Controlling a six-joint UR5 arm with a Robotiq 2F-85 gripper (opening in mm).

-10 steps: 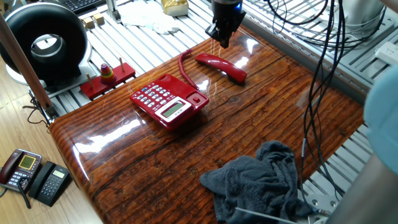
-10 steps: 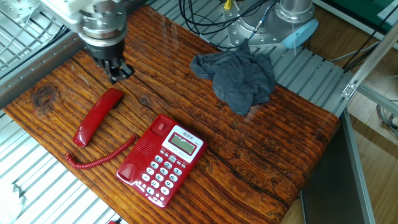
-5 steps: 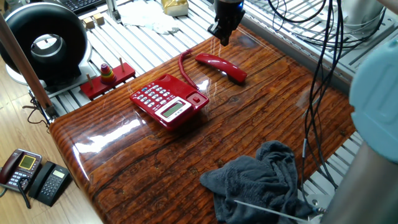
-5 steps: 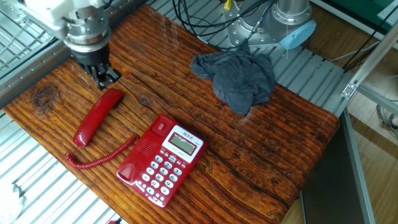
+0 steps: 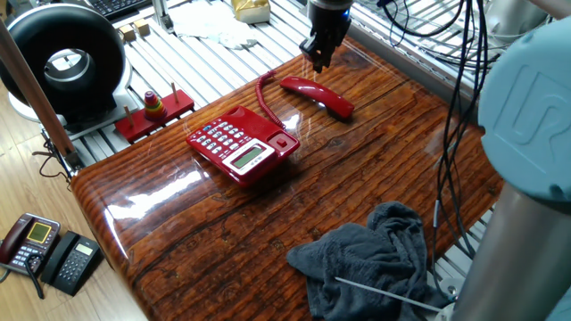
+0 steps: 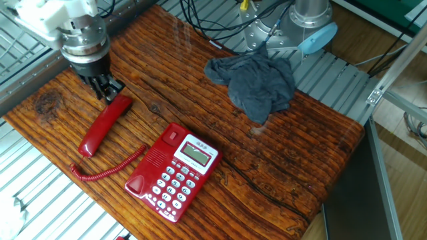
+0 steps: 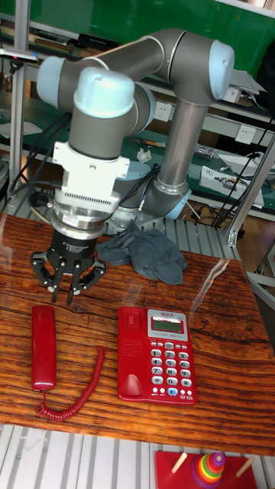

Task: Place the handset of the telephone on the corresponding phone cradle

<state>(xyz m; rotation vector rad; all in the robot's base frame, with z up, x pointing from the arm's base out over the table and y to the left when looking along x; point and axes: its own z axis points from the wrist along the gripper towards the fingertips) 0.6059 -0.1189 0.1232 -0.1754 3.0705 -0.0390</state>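
The red handset (image 5: 318, 96) (image 6: 103, 127) (image 7: 43, 348) lies flat on the wooden table, off the phone, its coiled cord (image 6: 107, 170) running to the red telephone (image 5: 243, 144) (image 6: 173, 171) (image 7: 156, 355). The phone cradle (image 7: 130, 359) (image 6: 155, 160) along the base's side is bare. My gripper (image 5: 317, 55) (image 6: 109, 93) (image 7: 70, 286) hangs well above the table at the handset's far end. It is open, with fingers spread and nothing between them.
A crumpled grey cloth (image 5: 370, 259) (image 6: 253, 83) (image 7: 149, 256) lies on the table beyond the phone. A red ring-stacker toy (image 5: 153, 105) stands off the table edge. Two dark phones (image 5: 45, 250) sit on the floor. Cables (image 5: 455, 80) hang near the arm.
My gripper has drifted sideways across the table's far side and now sits right by the handset's end. The handset and telephone have not moved.
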